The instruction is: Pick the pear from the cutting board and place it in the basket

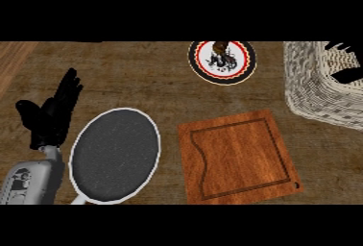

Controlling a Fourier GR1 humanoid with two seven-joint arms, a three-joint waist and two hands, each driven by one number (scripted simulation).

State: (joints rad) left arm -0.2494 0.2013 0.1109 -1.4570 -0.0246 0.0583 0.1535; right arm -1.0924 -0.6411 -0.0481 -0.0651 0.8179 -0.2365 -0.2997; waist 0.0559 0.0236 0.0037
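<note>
The wooden cutting board (pixel 241 158) lies right of centre with nothing on it. No pear shows anywhere in the head view. The white woven basket (pixel 312 91) stands at the top right corner. Black parts of my right hand (pixel 349 74) show over the basket's inside, cut off by the view's right edge, and whatever it may hold is hidden. My left hand (pixel 50 115) rests open at the left edge with its fingers pointing up, well away from the board.
A dark grey pan (pixel 114 154) with a white rim lies between my left hand and the board. A small plate (pixel 221 61) with a red and black rim sits at the back centre, left of the basket.
</note>
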